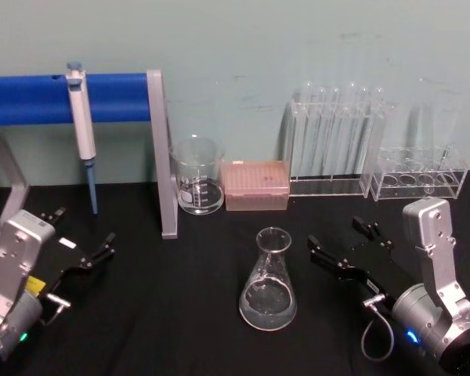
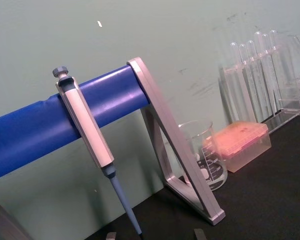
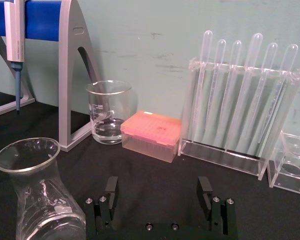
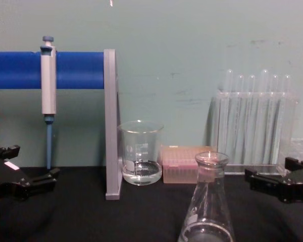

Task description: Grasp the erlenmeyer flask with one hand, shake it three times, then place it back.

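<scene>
The erlenmeyer flask (image 1: 268, 278) stands upright on the black table, in the middle near the front, with a little clear liquid in its base. It rises close in the chest view (image 4: 208, 212) and sits to one side of the fingers in the right wrist view (image 3: 35, 195). My right gripper (image 1: 336, 233) hovers open just right of the flask, not touching it; its fingers (image 3: 111, 186) are spread wide with nothing between them. It comes in from the right edge of the chest view (image 4: 268, 169). My left gripper (image 1: 84, 229) rests open at the left, far from the flask.
A glass beaker (image 1: 197, 176), a pink tip box (image 1: 254, 186), a test tube rack (image 1: 337, 141) and a smaller clear rack (image 1: 419, 172) line the back wall. A pipette (image 1: 82, 125) hangs on the blue-barred stand (image 1: 160, 157) at back left.
</scene>
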Tool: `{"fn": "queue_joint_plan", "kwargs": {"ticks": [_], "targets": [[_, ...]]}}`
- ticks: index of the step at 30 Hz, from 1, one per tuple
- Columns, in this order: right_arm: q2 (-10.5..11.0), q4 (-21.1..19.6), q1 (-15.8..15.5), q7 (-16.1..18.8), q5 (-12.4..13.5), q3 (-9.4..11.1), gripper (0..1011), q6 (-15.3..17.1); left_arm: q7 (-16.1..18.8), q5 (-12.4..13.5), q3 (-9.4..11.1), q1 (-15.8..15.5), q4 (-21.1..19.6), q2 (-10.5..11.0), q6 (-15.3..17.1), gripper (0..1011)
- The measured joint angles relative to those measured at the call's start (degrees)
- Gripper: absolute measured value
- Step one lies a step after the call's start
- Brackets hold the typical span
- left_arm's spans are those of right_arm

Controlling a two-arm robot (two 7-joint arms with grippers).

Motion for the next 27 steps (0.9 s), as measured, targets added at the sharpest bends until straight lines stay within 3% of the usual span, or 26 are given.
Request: {"fn": "queue_joint_plan", "kwargs": {"ticks": [27], "targets": [[0.0,0.0,0.0,0.0,0.0,0.0,1000,0.0,0.0,0.0,0.0,0.0,0.0,0.0,0.0,1001]]}}
